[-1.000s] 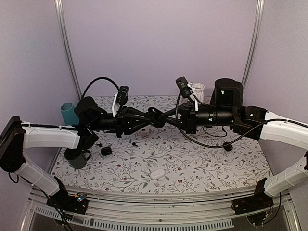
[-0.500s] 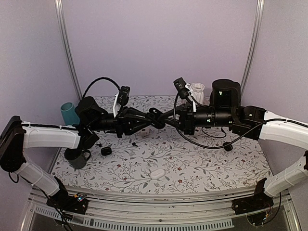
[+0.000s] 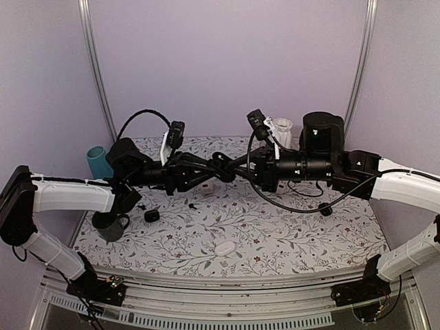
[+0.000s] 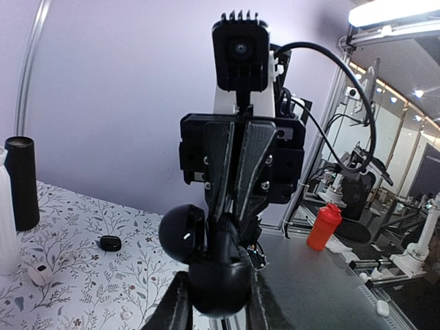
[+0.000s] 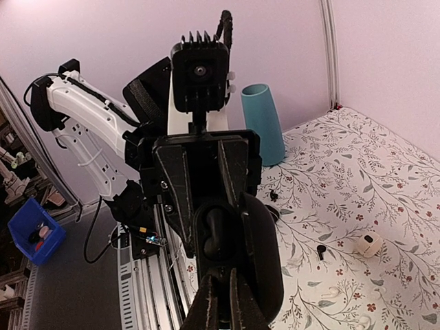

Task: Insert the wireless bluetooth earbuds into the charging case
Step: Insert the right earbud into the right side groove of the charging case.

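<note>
Case (image 4: 220,278), lid open, is clenched in my left claw (image 4: 216,302) mid-frame, straight ahead of my right claw (image 5: 221,302), which is pinched shut at its mouth, whether on a bud I cannot tell, while one earbud (image 5: 320,251) lies loose on the table (image 5: 385,192), left of centre.

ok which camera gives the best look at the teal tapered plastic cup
The right wrist view: the teal tapered plastic cup shows large and nearly whole. Top external shows the cup small, its lower part behind the left arm. The left wrist view doesn't show it.
</note>
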`<action>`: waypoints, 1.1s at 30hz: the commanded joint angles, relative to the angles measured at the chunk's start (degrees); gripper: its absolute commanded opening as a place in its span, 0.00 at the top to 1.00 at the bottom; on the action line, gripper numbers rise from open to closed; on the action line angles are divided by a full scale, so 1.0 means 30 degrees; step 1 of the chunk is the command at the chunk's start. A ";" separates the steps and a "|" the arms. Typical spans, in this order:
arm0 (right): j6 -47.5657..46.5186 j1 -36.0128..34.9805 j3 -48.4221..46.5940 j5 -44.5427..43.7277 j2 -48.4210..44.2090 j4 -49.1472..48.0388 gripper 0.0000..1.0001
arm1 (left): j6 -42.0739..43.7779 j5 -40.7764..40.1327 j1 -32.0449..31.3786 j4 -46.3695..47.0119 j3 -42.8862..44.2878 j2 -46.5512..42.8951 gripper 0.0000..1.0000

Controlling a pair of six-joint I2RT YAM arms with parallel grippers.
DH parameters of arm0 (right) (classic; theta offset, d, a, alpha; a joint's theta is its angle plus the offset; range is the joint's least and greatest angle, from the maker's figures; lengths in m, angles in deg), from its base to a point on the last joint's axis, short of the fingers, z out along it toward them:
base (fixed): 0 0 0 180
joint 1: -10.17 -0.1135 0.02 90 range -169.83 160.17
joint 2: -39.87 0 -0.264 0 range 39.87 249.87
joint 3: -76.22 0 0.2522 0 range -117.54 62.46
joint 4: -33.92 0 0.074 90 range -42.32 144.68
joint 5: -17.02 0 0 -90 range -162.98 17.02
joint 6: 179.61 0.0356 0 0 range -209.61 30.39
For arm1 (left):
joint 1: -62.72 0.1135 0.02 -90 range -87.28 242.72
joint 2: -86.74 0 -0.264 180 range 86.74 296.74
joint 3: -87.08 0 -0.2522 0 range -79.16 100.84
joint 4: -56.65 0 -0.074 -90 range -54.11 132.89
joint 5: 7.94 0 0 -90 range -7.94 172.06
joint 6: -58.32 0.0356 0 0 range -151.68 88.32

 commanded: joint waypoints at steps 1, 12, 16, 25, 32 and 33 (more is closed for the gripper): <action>-0.0385 -0.0334 -0.0440 -0.0756 0.0573 0.1112 0.95 | -0.0404 0.0151 -0.0391 0.1929 0.0448 -0.0352 1.00; -0.0579 -0.0529 -0.0784 -0.1114 0.0706 0.1533 0.91 | -0.0673 0.0158 -0.0397 0.2409 0.0383 -0.0400 1.00; -0.0609 -0.0531 -0.0865 -0.1217 0.0718 0.1703 0.90 | -0.0646 0.0133 -0.0397 0.2463 0.0296 -0.0474 1.00; -0.0566 -0.0558 -0.0886 -0.1350 0.0721 0.1897 0.85 | -0.0448 -0.0053 -0.0359 0.2378 0.0047 -0.0567 1.00; -0.0449 -0.0560 -0.0881 -0.1509 0.0412 0.1842 0.82 | 0.0216 -0.0669 -0.0294 0.1709 -0.0175 -0.0914 1.00; -0.0436 -0.0560 -0.0882 -0.1528 0.0364 0.1799 0.82 | 0.0283 -0.0714 -0.0299 0.1587 -0.0182 -0.0948 1.00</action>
